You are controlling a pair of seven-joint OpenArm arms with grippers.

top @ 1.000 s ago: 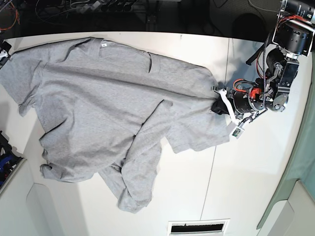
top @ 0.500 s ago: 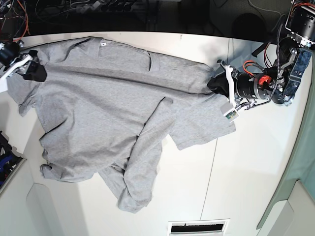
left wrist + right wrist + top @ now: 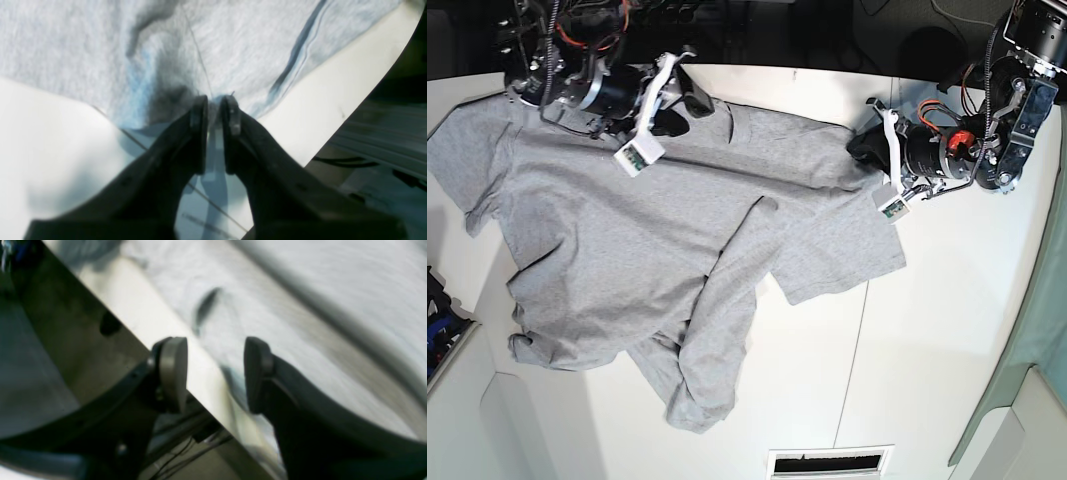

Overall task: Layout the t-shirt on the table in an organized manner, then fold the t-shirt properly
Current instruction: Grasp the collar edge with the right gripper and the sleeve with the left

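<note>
We find the t-shirt (image 3: 657, 250) lying crumpled across the middle and left of the table (image 3: 947, 340), plain grey side up, one part folded over near the centre and a loose tongue of cloth trailing toward the near edge; no lettering shows. The left gripper (image 3: 864, 150) sits at the shirt's right-hand edge, and in its wrist view the jaws stand nearly together with a thin pinch of cloth (image 3: 213, 100) between the tips, so we judge it clamped on the fabric. The right gripper (image 3: 689, 88) hangs over the far edge of the shirt; its wrist view shows the jaws clearly apart, one pad (image 3: 173, 371) over the table rim, the other over cloth, gripping nothing. We judge the layout step still in hand: the shirt is neither flat nor squared, and folding has not begun. The next move likely calls for the right gripper to close on the far hem or collar, then both arms to draw the cloth taut and spread it. The tabletop is smooth white with a thin dark seam (image 3: 867, 300); beyond the far edge lie dark cables and equipment, and a slotted vent (image 3: 830, 462) sits at the near edge.
</note>
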